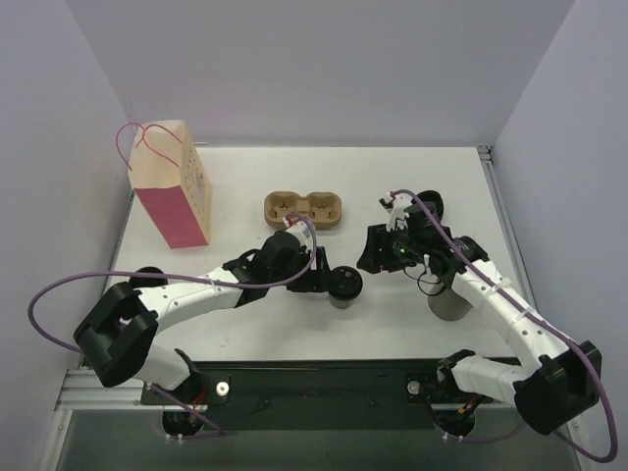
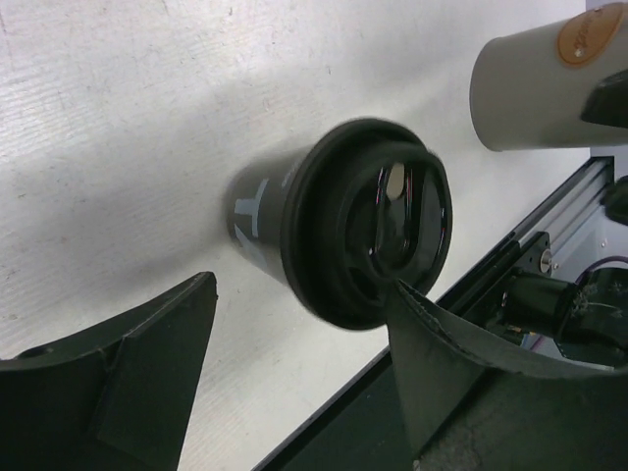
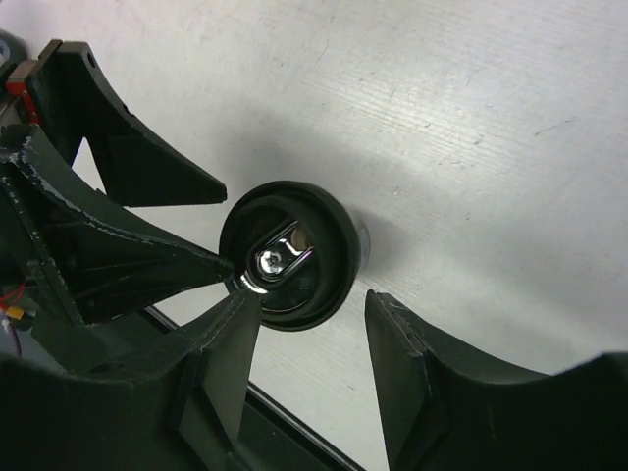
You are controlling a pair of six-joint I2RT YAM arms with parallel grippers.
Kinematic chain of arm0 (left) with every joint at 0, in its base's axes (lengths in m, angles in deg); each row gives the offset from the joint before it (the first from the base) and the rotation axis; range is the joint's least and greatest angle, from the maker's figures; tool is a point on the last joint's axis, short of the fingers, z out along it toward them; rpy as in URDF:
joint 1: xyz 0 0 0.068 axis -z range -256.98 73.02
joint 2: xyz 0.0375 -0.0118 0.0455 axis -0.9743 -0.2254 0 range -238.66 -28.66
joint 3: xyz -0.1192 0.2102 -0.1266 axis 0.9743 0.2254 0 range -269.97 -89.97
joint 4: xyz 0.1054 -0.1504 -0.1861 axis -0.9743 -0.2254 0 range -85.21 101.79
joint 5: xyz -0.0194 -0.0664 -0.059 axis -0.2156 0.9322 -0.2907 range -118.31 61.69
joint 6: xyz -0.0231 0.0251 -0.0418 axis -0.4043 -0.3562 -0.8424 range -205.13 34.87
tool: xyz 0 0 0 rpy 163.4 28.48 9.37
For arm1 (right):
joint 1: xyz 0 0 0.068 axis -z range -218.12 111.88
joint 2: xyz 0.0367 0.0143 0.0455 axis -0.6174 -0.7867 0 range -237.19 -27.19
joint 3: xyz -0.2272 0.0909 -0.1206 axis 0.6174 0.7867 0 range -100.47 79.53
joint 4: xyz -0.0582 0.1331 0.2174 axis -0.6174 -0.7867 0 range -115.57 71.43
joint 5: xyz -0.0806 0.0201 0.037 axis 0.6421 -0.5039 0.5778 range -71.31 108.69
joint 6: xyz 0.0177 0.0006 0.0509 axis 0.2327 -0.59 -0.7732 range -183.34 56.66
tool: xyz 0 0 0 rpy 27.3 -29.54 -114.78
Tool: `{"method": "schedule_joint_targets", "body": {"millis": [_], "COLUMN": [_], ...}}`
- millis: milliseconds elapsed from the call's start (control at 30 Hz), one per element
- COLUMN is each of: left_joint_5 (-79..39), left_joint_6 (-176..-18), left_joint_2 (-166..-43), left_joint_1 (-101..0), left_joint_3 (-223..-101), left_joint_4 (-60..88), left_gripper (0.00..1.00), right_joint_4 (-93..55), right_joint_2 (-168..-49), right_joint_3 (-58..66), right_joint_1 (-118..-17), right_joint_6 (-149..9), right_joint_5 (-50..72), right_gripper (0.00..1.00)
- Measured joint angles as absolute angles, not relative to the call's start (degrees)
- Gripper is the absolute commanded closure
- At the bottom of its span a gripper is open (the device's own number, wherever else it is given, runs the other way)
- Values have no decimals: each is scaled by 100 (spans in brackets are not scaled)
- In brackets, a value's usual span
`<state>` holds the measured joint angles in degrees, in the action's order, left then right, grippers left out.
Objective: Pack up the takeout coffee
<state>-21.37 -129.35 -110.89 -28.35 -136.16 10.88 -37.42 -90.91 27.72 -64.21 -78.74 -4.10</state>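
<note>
The grey cup [image 1: 449, 306] is half hidden under the right arm. The lidded coffee [image 1: 344, 286] stands mid-frame on the counter [image 1: 294, 334], below the tray [image 1: 304, 208]. We see the left claw [image 2: 302, 285] wide open and the right claw [image 3: 314, 299] partly open, both flanking it and gripping nothing. A pink bag [image 1: 177, 196] stands upper left.

A white table [image 1: 294, 177] sits between plain pale walls: back wall [image 1: 324, 69] beyond it, left wall [image 1: 49, 147] and right wall [image 1: 579, 118] beside it. A dark beam [image 1: 98, 394] borders its near edge.
</note>
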Motion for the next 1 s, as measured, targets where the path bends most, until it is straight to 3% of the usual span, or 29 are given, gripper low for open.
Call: {"method": "schedule_joint_targets", "body": {"millis": [467, 767, 1000], "left_joint_5": [-1851, -2675, -3302], "left_joint_6": [-12605, -11698, -11165], "left_joint_2": [-10919, -9376, -8051], "left_joint_1": [-2951, -2973, -3128], "left_joint_3": [-13693, -13695, -13472], "left_joint_4": [881, -396, -1119], "left_gripper": [20, 14, 10], "right_joint_4": [-3784, -3790, -3786], "right_joint_2": [-9883, -10624, -11015], "right_joint_3": [2401, 2184, 2042], "right_joint_1": [-6581, -6819, -6889], "right_joint_6": [-7347, -7008, -6855], "right_joint_5": [-812, -709, -530], "right_gripper": [55, 56, 67]}}
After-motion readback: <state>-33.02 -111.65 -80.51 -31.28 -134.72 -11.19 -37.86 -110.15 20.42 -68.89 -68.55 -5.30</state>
